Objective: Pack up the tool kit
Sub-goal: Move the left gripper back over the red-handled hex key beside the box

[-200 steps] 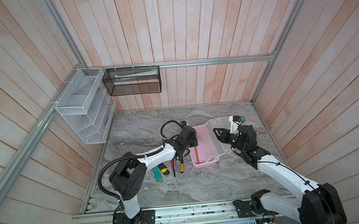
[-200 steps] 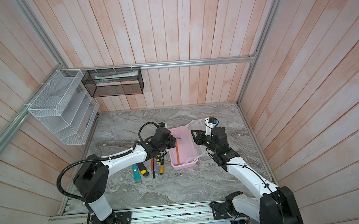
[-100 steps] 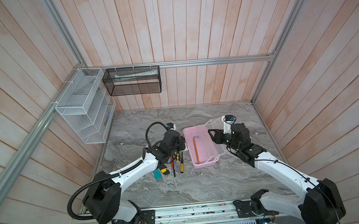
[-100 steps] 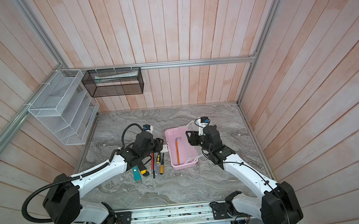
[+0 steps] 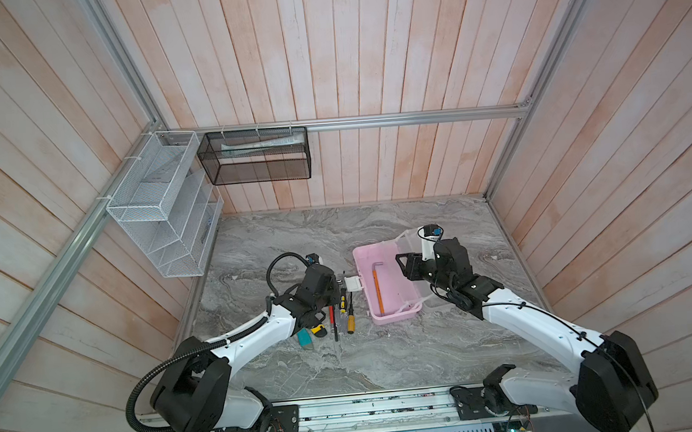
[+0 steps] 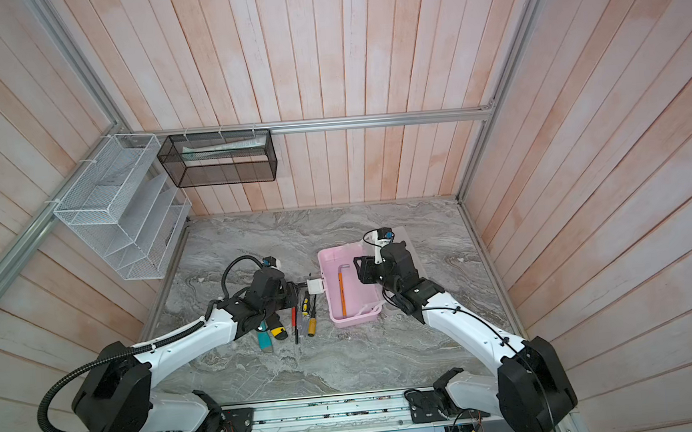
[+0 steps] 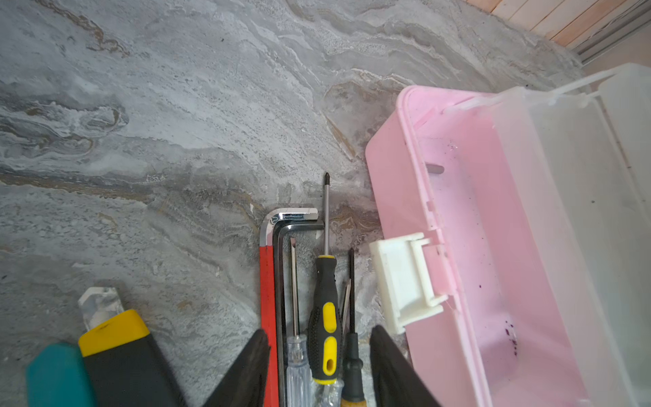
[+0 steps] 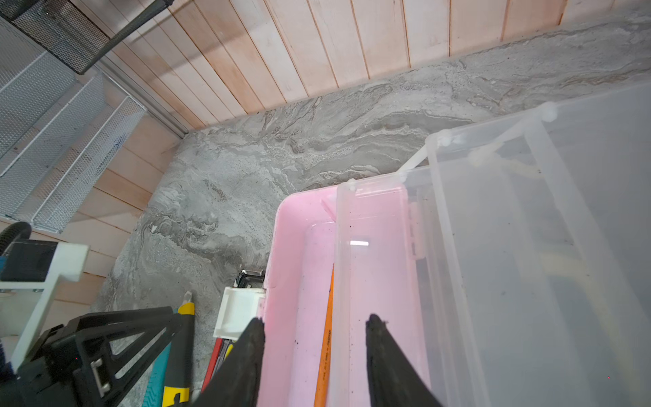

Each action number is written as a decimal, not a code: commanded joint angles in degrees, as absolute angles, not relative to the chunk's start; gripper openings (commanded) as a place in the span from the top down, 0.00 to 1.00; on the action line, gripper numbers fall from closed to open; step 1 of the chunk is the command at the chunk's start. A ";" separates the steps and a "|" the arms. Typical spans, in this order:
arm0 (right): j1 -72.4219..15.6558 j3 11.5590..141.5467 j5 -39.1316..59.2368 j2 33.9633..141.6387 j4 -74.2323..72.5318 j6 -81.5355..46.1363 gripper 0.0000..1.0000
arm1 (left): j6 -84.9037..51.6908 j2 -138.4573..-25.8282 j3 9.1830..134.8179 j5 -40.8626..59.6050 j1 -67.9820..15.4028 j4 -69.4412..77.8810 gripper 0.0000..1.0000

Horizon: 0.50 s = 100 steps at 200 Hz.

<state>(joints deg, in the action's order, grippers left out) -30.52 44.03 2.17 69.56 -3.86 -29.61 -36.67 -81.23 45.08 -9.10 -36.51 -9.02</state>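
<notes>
L gripper point(image 7: 320, 329) hangs low over the tool row on the marble table point(image 5: 346, 363). Its jaws are approx. half apart, straddling a black-yellow screwdriver point(image 7: 326, 299) and a clear-handled screwdriver point(image 7: 297, 359) w/o squeezing either. A red hex key point(image 7: 266, 282) lies alongside, and 2 knives, yellow point(image 7: 112, 327) and teal point(image 7: 56, 373), are near. The pink case point(image 5: 393, 319) sits just beside the tools with its frosted lid point(image 8: 528, 246) thrown open, its white latch point(image 7: 405, 282) toward them and 1 orange hex key point(image 5: 378, 290) inside. R gripper point(image 8: 316, 317) hovers over the case, jaws parted, holding nothing.

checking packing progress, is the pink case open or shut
Open. The frosted lid is swung back off the pink case, whose inside shows in a top view, an orange-sleeved hex key lying in it.
</notes>
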 commanded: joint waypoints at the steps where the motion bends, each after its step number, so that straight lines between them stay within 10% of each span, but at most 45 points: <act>1: -31.03 43.28 1.25 69.22 -5.04 -30.12 0.54 | -37.18 -83.56 44.01 -8.44 -35.95 -7.30 0.55; 100: -31.03 41.67 0.54 69.26 -5.90 -30.33 0.57 | -38.63 -89.23 42.41 -9.40 -34.90 -6.18 0.74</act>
